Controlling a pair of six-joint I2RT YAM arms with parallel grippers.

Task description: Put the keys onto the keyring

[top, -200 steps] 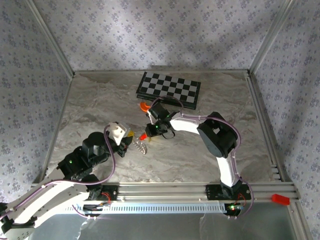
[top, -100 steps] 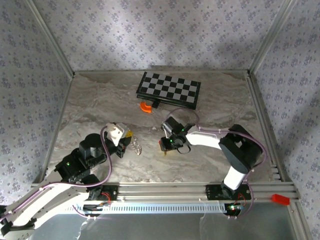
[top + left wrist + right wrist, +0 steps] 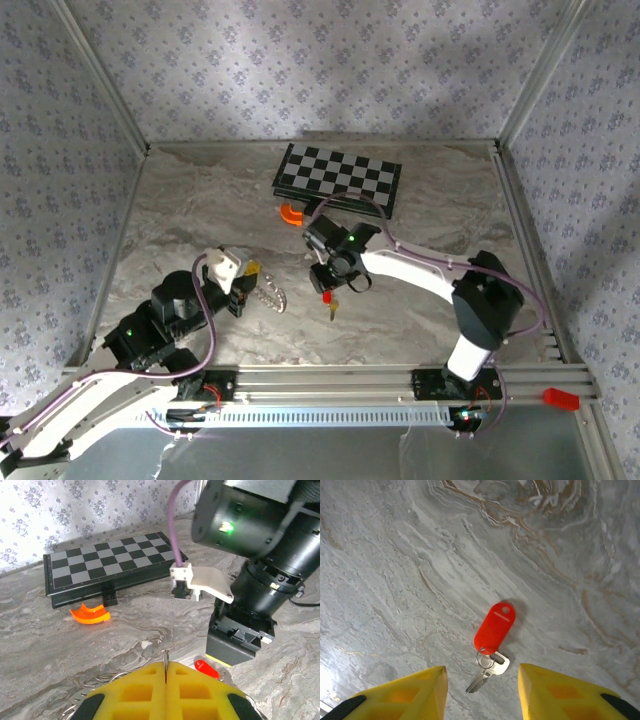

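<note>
Right gripper (image 3: 481,695) hangs spread over the loose red-tagged silver key (image 3: 492,639), left gripper (image 3: 165,674) pinching the thin silver metal keyring (image 3: 270,296); next, I'd say, grasp the key squarely for threading.

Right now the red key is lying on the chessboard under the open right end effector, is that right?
No. The red key lies on the bare marbled table, not on the chessboard, which sits farther back. The right wrist view shows it, under the open right end effector.
</note>
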